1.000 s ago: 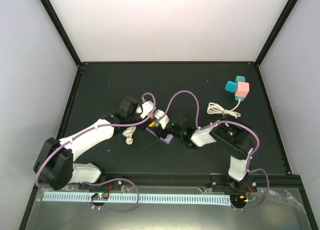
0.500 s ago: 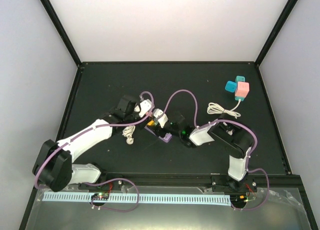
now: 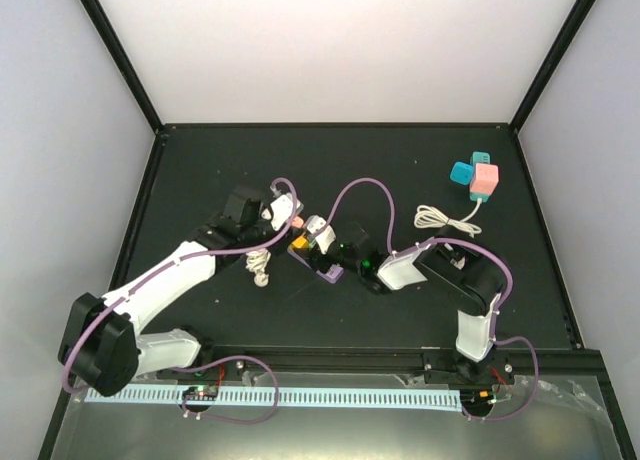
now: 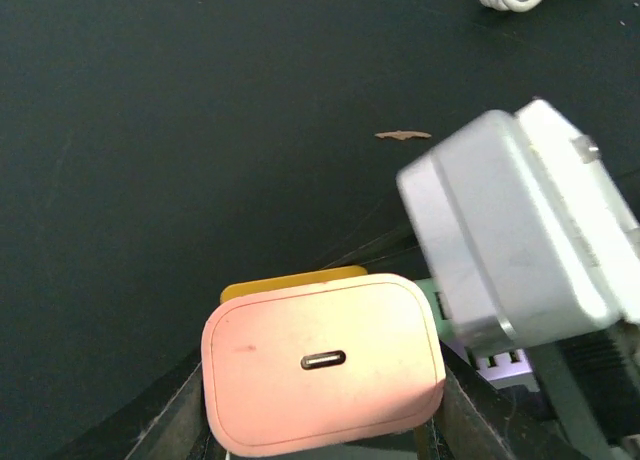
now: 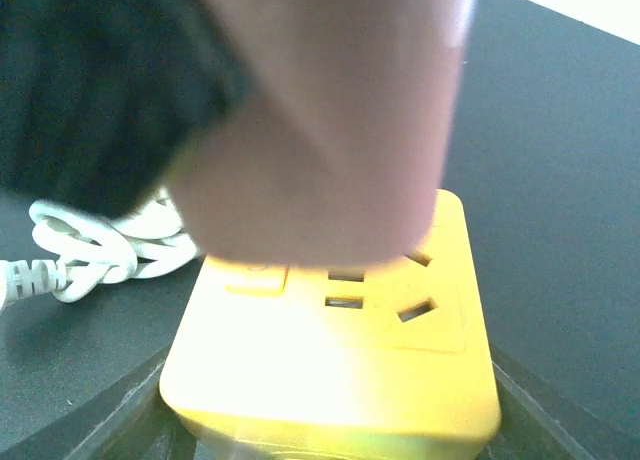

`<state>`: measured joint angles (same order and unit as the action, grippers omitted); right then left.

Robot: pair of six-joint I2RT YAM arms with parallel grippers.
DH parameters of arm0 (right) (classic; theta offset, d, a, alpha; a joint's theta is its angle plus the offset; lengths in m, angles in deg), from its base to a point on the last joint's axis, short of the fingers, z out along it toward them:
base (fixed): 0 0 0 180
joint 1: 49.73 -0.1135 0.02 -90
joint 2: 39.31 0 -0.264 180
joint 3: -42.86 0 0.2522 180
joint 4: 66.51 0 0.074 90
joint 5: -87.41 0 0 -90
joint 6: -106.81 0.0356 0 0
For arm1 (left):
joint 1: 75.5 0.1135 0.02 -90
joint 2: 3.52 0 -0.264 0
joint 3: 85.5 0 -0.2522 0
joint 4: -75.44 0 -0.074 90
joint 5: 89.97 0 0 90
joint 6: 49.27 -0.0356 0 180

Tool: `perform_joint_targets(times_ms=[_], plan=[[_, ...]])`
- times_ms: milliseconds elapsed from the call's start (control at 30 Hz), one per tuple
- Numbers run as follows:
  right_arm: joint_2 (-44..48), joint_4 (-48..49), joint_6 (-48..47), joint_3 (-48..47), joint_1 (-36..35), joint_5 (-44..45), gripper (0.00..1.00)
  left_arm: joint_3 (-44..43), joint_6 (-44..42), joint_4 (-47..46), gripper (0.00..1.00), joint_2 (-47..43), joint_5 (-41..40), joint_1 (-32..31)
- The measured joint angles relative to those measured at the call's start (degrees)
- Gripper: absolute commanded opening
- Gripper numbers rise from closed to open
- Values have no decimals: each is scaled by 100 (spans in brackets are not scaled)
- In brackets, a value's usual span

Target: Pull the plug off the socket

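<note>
**Left gripper (image 4: 325,420) has the pink plug (image 4: 323,360)**

Left gripper squeezes the pink plug, with one finger on each side. The plug is near the middle of the desk (image 3: 200,170), right over the yellow socket (image 5: 330,360). In the right wrist view the plug is a big blurry shape over the top of the socket. Some of the socket's holes show below it. I cannot tell if the pins are all the way out.

Just to the right of the plug is the right arm's white wrist camera, very close to it. Farther right, the right gripper (image 5: 335,430) is clamped on the yellow socket from both sides.

I think this is the pulling part of the job. To do it well, the left gripper should pull straight away from the face of the socket. It should not pull to the side, or the pins may bend or get stuck. The right gripper should hold the socket firm, so it does not come along with the plug. The plug should not bump the white wrist camera on the way. Go slow until the pins are free.
</note>
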<state>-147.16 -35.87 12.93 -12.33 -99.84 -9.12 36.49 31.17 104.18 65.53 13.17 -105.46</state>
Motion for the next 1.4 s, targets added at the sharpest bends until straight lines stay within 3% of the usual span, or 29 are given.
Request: perform_joint_targets(times_ms=[333,567,633,1000,1200,1400], plan=[[2,-2,-4,2,0,-2,55,-608,-343,767,20,-391,151,946],[22,-271,-46,35,7,55,93,-1316,-675,1593,22,-358,101,1801],[17,-544,-50,151,31,129,100,-1482,-782,1895,23,-151,39,2076],[221,-896,-157,260,42,101,100,-2695,-1598,3720,21,1764,-286,3797],[721,-903,-221,269,42,-50,100,-2706,-2173,4369,22,1982,-647,4618],[951,-1010,-271,256,42,-166,100,-2573,-2673,4603,25,2149,-1193,4881]])
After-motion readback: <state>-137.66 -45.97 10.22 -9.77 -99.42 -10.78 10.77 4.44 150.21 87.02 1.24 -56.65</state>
